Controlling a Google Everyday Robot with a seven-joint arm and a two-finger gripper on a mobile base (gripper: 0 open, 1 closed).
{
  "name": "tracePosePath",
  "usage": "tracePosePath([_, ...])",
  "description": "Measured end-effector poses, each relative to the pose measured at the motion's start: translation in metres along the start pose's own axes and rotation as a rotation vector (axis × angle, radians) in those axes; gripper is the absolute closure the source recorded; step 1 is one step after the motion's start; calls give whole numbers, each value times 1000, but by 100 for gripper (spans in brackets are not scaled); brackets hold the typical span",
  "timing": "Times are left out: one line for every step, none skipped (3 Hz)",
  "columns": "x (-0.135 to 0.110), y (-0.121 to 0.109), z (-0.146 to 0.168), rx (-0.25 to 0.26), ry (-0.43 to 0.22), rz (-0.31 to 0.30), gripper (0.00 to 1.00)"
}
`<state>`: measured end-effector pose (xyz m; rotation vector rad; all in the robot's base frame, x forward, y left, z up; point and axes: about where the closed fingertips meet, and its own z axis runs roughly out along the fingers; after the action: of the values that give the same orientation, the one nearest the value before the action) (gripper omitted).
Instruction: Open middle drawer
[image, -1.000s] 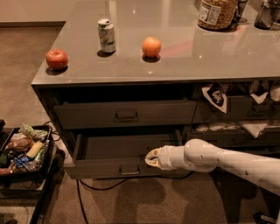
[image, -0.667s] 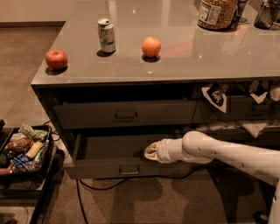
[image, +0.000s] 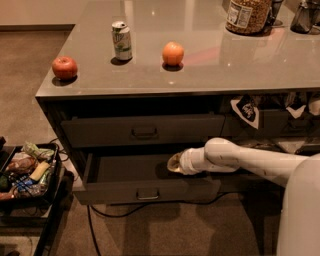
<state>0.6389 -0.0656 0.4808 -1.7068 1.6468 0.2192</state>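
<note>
Tool (image: 174, 163) hangs over the interior of the middle drawer (image: 110, 192), which juts well out beneath the shut upper drawer (image: 100, 131); spread or pressed together, I cannot tell. Any further pull should, I judge, run straight and level, clear of the front panel. Counted: two drawers on the left, more on the right; on the bench (image: 225, 65) one apple (image: 65, 67), one orange (image: 173, 53), one can (image: 122, 40), one jar (image: 246, 15).

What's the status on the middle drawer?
Pincer over the open drawer's interior, right of centre. Middle drawer pulled out, handle free. Floor tray beside its left corner, looks apart; nothing across the front.
</note>
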Motion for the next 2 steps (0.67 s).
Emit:
tracePosePath([17,-6,9,15,11,5,100])
tracePosePath([31,-2,20,8,14,-15,100])
